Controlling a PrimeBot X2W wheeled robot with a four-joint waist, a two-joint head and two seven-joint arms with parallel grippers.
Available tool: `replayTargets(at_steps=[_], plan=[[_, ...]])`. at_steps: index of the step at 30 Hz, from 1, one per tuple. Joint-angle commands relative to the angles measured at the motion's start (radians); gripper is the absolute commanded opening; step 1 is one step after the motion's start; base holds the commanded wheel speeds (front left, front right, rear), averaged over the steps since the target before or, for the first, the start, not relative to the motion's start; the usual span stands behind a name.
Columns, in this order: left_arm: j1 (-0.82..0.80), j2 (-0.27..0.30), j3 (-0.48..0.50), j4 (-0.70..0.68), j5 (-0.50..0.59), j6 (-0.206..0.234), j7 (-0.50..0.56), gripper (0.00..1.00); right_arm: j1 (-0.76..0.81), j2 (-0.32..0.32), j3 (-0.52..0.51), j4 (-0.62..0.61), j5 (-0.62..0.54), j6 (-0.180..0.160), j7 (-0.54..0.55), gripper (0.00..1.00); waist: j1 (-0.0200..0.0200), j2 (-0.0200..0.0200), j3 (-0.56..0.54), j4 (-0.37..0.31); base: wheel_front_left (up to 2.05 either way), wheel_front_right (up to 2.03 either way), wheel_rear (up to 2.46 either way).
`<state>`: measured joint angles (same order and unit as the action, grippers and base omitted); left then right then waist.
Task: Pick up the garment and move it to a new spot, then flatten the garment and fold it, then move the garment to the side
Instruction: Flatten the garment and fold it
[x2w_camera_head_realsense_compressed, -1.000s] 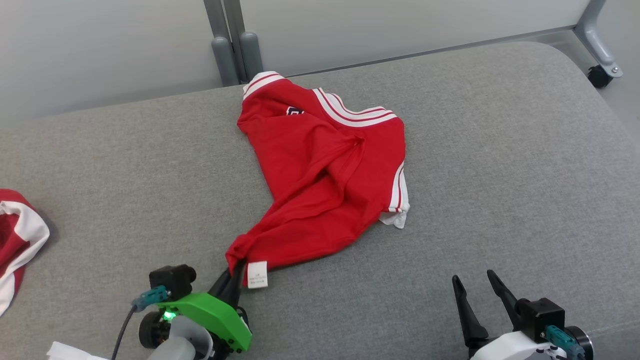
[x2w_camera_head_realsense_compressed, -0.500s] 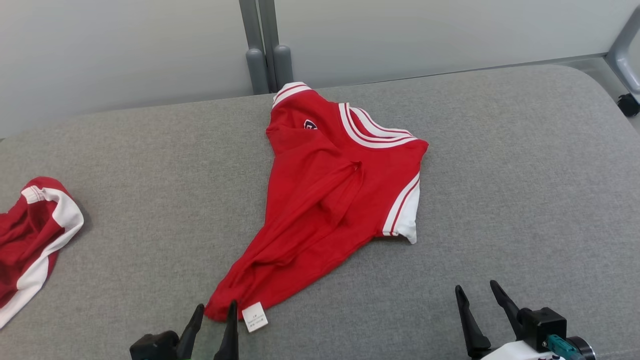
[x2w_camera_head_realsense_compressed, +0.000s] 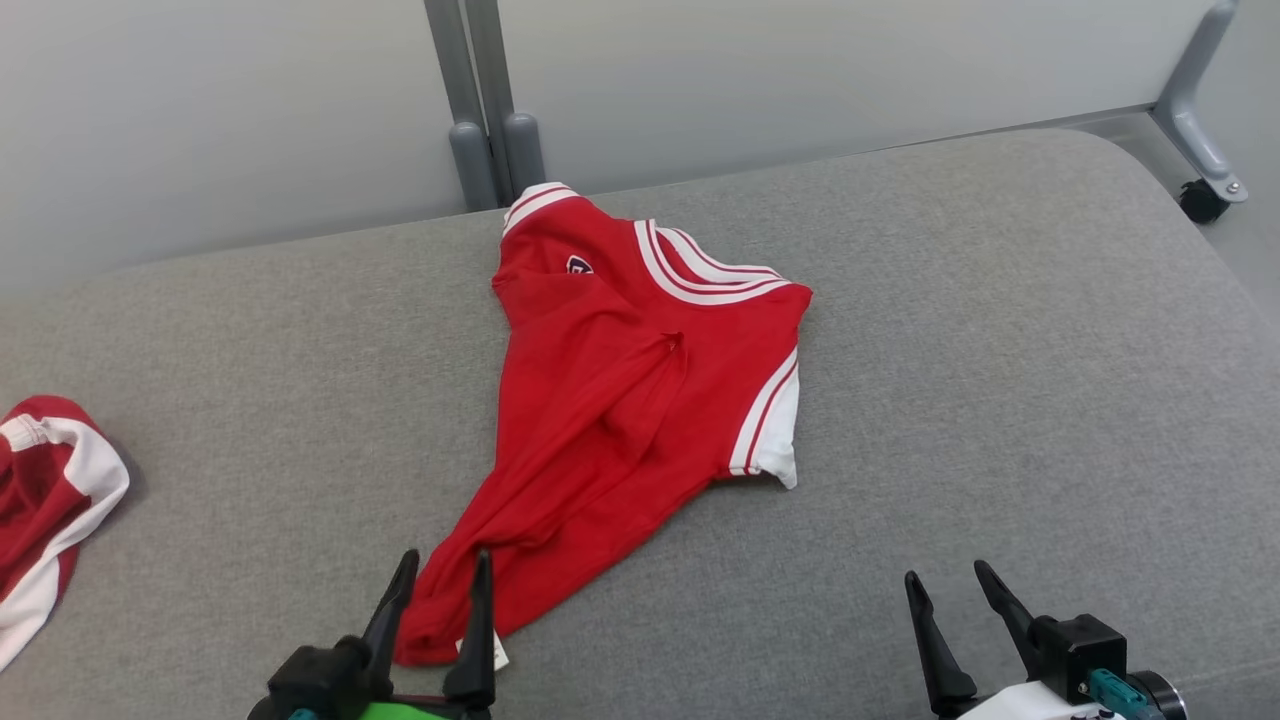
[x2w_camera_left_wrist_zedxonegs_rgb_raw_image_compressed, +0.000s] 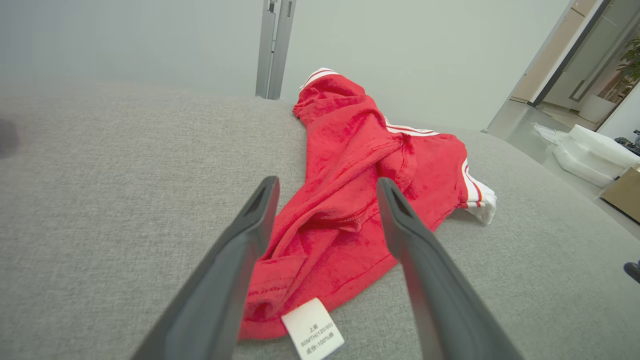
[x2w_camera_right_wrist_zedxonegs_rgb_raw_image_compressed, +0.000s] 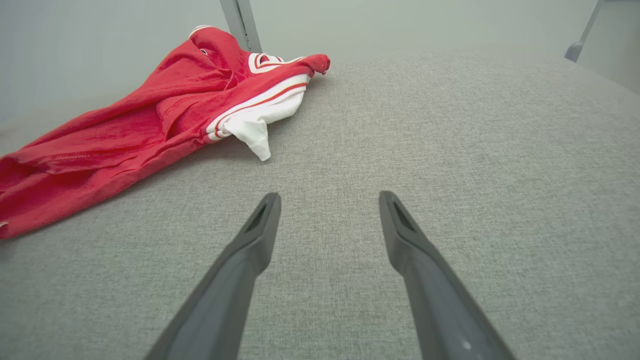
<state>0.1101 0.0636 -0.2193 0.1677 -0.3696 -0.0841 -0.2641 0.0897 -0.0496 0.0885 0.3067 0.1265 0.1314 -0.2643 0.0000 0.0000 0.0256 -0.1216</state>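
The left gripper (x2w_camera_head_realsense_compressed: 444, 585), jaws wide and empty, brackets the bunched near hem of the red jersey (x2w_camera_head_realsense_compressed: 620, 400), which lies crumpled on the grey cushion (x2w_camera_head_realsense_compressed: 1000, 350), long axis running away toward its striped collar, while the open right gripper (x2w_camera_head_realsense_compressed: 950, 595) waits well apart

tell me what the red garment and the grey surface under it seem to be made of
Red garment: likely a soft matte cotton-like knit; it lies in limp folds with stitched seams. Grey surface: apparently matte woven upholstery fabric; fine heathered weave, rounded padded-looking edge.
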Motion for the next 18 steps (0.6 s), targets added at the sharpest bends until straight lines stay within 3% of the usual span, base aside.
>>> replayTargets(at_steps=[1, 11, 18], plan=[[-0.039, -0.003, -0.021, 0.016, 0.018, -0.012, 0.000, 1.00, -0.012, -0.003, 0.003, -0.004, -0.003, -0.002, 0.000, 1.00, 0.0000, 0.0000, 0.000, -0.027, 0.00, 0.00, 0.00], [-0.314, -0.010, -0.276, 0.246, 0.056, -0.046, 0.012, 1.00, -0.054, -0.002, 0.020, -0.027, -0.002, -0.002, 0.000, 1.00, 0.0000, 0.0000, 0.071, -0.101, 0.00, 0.00, 0.00], [-0.538, -0.010, -0.431, 0.392, -0.010, -0.047, 0.017, 1.00, -0.103, -0.002, 0.043, -0.042, 0.017, -0.002, 0.000, 1.00, 0.0000, 0.0000, 0.157, -0.167, 0.00, 0.00, 0.00]])
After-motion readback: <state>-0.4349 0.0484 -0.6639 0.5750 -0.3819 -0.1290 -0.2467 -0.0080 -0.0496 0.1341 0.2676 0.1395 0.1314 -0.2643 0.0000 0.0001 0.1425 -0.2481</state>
